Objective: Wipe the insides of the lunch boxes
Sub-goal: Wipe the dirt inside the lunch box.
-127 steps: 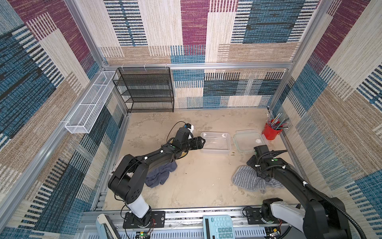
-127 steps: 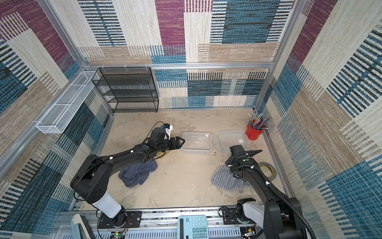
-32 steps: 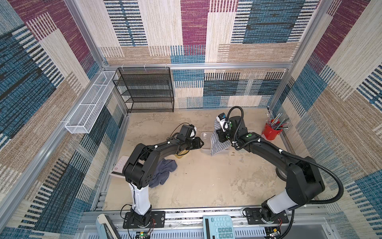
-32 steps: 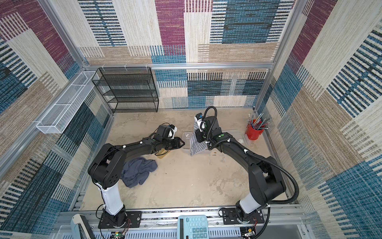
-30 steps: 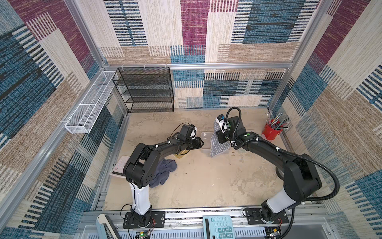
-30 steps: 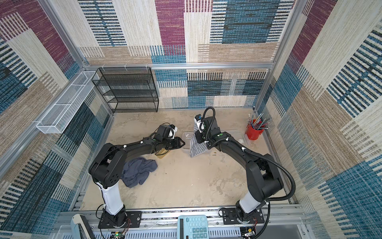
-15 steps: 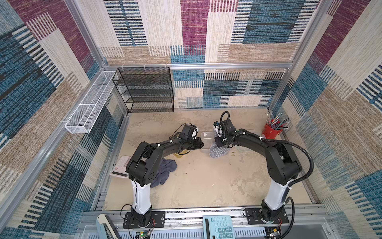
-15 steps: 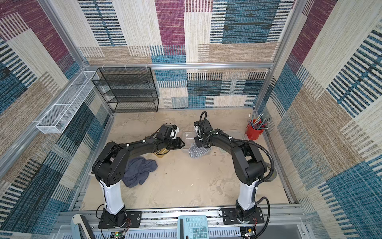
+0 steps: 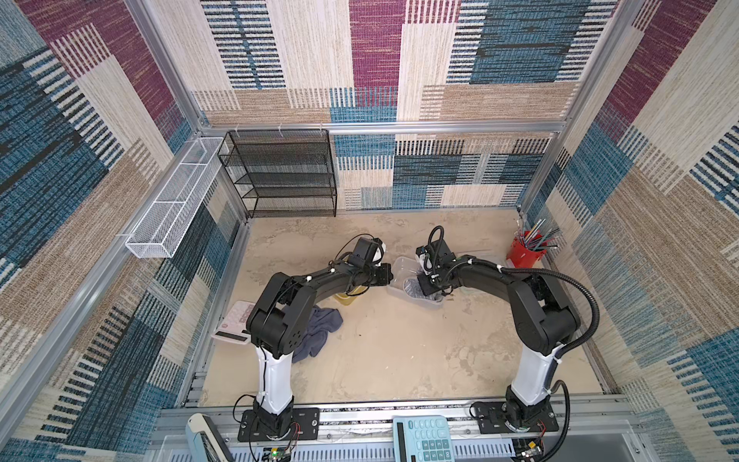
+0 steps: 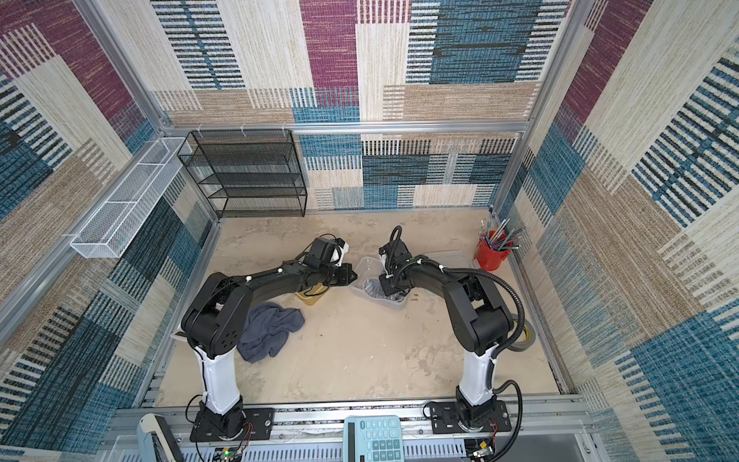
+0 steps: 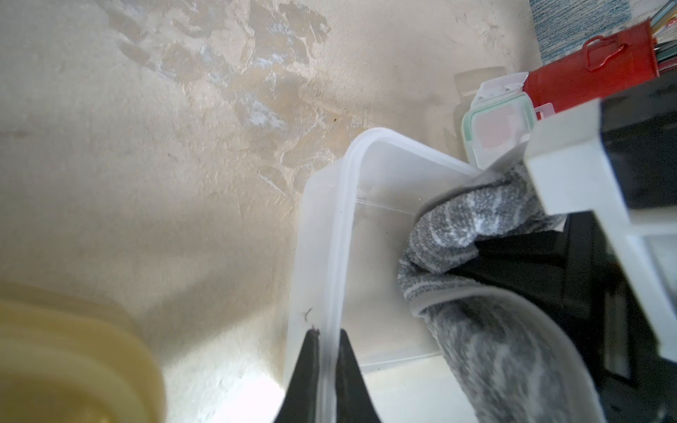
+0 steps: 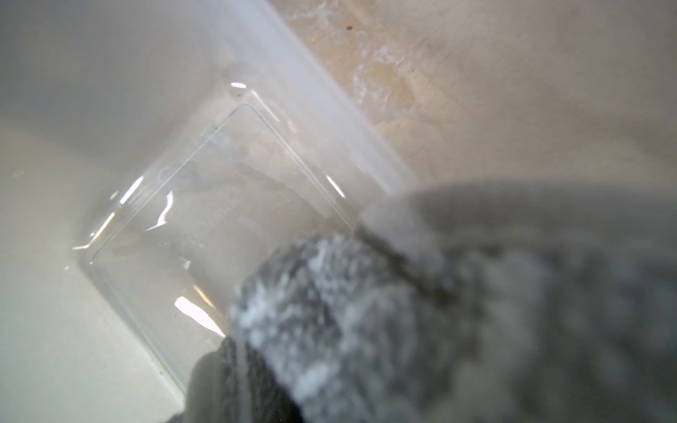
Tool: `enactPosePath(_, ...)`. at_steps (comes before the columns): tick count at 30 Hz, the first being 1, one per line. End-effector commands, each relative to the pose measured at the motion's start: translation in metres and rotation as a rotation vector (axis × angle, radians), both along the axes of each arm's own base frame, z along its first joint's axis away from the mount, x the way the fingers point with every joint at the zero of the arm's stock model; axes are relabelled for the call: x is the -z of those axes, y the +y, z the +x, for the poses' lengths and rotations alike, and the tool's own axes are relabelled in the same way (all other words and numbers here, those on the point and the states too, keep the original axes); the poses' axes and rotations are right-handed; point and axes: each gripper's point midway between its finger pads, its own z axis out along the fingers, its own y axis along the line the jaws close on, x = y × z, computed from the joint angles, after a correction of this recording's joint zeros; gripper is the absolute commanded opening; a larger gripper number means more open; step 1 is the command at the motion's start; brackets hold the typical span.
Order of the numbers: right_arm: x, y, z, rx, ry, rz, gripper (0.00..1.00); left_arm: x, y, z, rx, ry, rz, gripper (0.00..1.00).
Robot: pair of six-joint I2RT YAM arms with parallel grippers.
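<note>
The clear lunch box (image 9: 402, 267) (image 10: 364, 267) lies askew mid-table. My left gripper (image 11: 327, 335) (image 9: 388, 276) is shut on the box's near wall, one finger inside and one outside the rim (image 11: 348, 190). My right gripper (image 9: 426, 285) (image 10: 387, 289) reaches down into that box, shut on a grey striped cloth (image 11: 472, 227) (image 12: 403, 311) that presses on the box floor (image 12: 205, 205) and hides its fingers. The amber lunch box (image 9: 347, 298) (image 10: 308, 297) sits mostly under my left arm; in the left wrist view its yellow edge (image 11: 62, 362) shows beside the gripper.
A dark blue cloth (image 9: 320, 330) (image 10: 268, 328) lies by the left arm's base. A clear lid (image 11: 496, 128) and a red pen cup (image 9: 522, 255) (image 10: 490, 256) stand at the back right. A black mesh rack (image 9: 280, 176), pink calculator (image 9: 235, 325) and tape roll (image 10: 524, 340) line the edges.
My left jaws have closed onto the clear box's wall. My right gripper has closed on the grey cloth at the front right and carried it across into the box.
</note>
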Motion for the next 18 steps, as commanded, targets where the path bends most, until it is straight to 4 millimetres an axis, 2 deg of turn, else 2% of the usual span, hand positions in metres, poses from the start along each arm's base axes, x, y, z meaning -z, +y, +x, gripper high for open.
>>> enactPosePath(1, 0.001, 0.029, -0.035, -0.057, 0.157, 0.182, 0.0, -0.004, -0.004, 0.003, -0.012, 0.01, -0.025, 0.03)
enactPosePath(3, -0.006, 0.046, -0.043, -0.082, 0.19, 0.295, 0.0, -0.007, -0.004, 0.005, -0.016, 0.0, -0.024, 0.03)
enactPosePath(10, -0.035, 0.086, -0.058, -0.142, 0.277, 0.585, 0.0, -0.009, -0.011, 0.008, -0.013, -0.023, -0.009, 0.02)
enactPosePath(15, -0.046, 0.102, -0.057, -0.159, 0.317, 0.708, 0.0, -0.011, -0.016, 0.006, -0.004, -0.029, -0.009, 0.0)
enactPosePath(18, -0.042, 0.104, -0.049, -0.133, 0.317, 0.708, 0.0, -0.012, -0.017, 0.004, 0.005, -0.033, -0.006, 0.0)
